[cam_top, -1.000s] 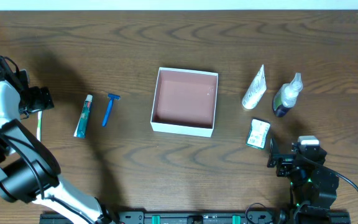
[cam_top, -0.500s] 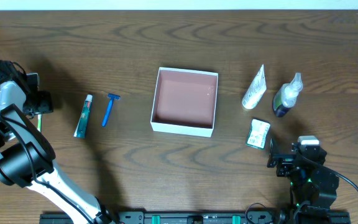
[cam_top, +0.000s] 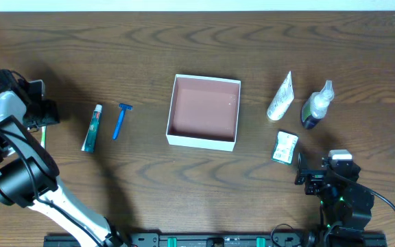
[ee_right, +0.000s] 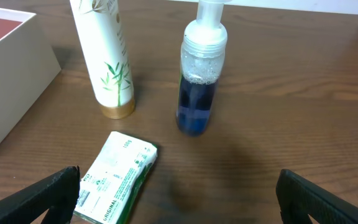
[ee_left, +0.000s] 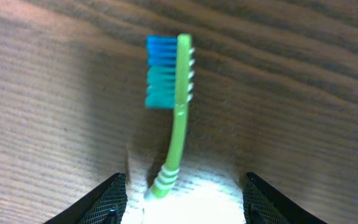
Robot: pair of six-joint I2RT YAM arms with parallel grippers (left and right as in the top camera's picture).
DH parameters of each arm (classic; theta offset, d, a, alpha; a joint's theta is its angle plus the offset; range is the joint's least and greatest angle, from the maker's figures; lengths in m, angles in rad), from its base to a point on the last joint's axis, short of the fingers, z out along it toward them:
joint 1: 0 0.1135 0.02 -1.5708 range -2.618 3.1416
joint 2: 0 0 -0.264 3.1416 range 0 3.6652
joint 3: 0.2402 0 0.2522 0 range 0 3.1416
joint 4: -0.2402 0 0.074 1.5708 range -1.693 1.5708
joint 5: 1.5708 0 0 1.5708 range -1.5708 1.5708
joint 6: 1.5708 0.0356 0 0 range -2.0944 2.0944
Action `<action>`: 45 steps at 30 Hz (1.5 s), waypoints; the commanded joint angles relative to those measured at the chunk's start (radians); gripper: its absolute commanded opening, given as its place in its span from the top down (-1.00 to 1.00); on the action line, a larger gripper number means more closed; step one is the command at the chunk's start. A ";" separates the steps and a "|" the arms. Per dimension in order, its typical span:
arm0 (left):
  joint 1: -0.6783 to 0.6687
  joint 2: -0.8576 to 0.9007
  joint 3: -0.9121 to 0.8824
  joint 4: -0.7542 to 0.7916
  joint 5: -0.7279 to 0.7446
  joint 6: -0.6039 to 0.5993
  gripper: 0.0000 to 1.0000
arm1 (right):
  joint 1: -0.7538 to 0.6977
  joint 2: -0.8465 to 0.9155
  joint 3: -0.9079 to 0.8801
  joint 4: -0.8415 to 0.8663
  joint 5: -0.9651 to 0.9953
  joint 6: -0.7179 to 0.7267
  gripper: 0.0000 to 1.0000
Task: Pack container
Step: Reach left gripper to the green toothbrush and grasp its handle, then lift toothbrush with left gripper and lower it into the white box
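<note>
The container [cam_top: 235,113] is a shallow white-walled box with a pink-brown inside at the table's middle; nothing lies in it, and its corner shows in the right wrist view [ee_right: 11,81]. My left gripper [cam_top: 44,118] is open at the far left, its fingers either side of a green toothbrush [ee_left: 176,112] with blue bristles lying on the table [cam_top: 44,139]. My right gripper [ee_right: 179,202] is open near the front right, close to a green-and-white packet [ee_right: 118,175].
A toothpaste tube [cam_top: 92,127] and a blue razor [cam_top: 120,119] lie left of the container. A white tube [cam_top: 280,97], a blue pump bottle [cam_top: 317,104] and the packet [cam_top: 285,147] lie to its right.
My left gripper has moved in and down over the toothbrush at the far left. The right arm has not moved.
</note>
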 commanded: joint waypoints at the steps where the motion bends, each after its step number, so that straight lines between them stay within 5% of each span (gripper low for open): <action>1: 0.035 0.020 -0.011 -0.007 0.024 -0.004 -0.21 | -0.006 -0.004 -0.003 -0.001 -0.004 -0.013 -0.99; 16: 0.051 0.020 -0.016 -0.023 0.054 -0.047 -0.06 | -0.006 -0.004 -0.003 -0.001 -0.004 -0.013 -0.98; 35: -0.021 0.020 -0.017 -0.084 0.073 -0.093 0.88 | -0.006 -0.004 -0.003 -0.001 -0.004 -0.013 -0.99; 45: -0.029 -0.087 -0.014 -0.130 0.198 -0.167 0.88 | -0.006 -0.004 -0.003 -0.001 -0.004 -0.013 -0.99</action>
